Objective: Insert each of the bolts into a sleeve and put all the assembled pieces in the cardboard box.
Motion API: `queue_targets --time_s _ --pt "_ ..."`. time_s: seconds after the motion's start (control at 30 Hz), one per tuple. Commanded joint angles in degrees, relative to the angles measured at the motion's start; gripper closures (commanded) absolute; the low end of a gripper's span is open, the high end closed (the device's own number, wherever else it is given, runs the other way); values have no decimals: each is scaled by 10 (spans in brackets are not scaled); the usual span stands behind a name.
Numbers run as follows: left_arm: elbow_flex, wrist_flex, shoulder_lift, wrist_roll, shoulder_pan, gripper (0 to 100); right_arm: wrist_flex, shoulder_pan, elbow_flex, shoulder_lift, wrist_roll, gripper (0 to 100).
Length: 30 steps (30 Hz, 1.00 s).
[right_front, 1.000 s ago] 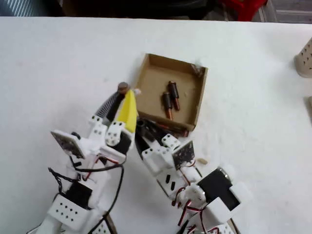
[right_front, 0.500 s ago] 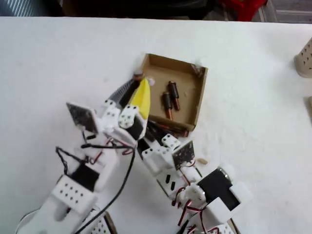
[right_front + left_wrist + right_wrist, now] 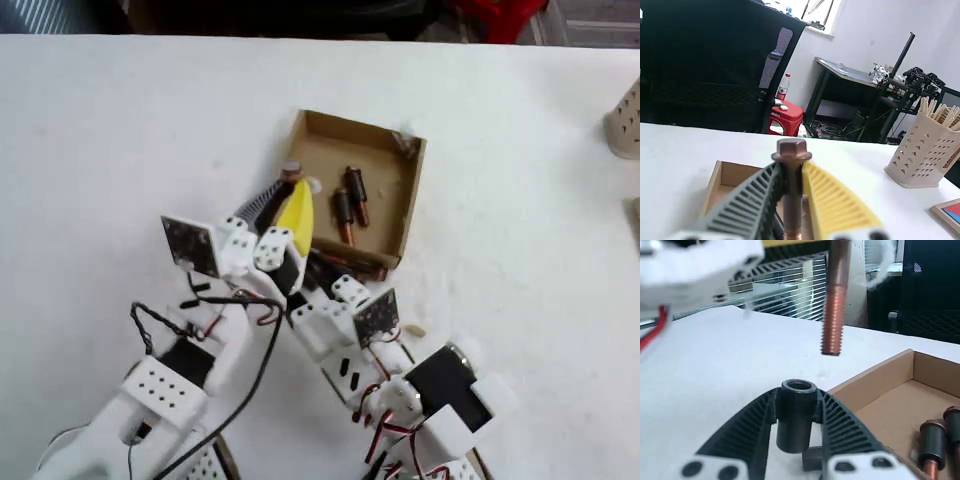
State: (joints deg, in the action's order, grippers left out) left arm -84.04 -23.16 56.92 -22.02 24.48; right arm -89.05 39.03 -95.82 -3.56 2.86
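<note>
Firmly clamped between the left gripper's [image 3: 790, 172] grey and yellow fingers stands a copper bolt [image 3: 791, 187], upright, hex head on top, the jaws closed tight on its shank. From above, its head shows over the left wall of the box [image 3: 412, 205], about midway along it. The right gripper [image 3: 797, 399] is narrowed onto a dark sleeve [image 3: 796, 420], held upright with its mouth facing up, just outside the box's near-left corner, low over the table [image 3: 120, 150]. The bolt's threaded tip hangs above the sleeve's mouth with a clear gap between them, a little off to one side. Two assembled pieces [image 3: 350, 205] lie side by side on the box floor. A perforated holder [image 3: 625, 120] stands at the far right.
</note>
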Motion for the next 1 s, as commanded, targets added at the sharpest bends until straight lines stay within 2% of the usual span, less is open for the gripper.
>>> queue_targets --time_s 0.0,0.2,0.33,0.43,0.67,0.87,0.97 --pt "2 -26 -1 5 3 978 0 0 -5 -1 4 983" --pt "-11 -26 -1 7 3 977 0 0 -5 -1 4 983" --pt "-33 -26 -1 64 3 977 0 0 -5 -1 2 983" --pt "-35 -26 -1 68 3 977 0 0 -5 -1 2 983" --pt "-69 -22 103 66 3 978 0 0 -5 -1 2 983" --pt "-89 94 224 66 7 978 0 0 -5 -1 2 983" --pt "-92 126 267 66 8 978 0 0 -5 -1 2 983"
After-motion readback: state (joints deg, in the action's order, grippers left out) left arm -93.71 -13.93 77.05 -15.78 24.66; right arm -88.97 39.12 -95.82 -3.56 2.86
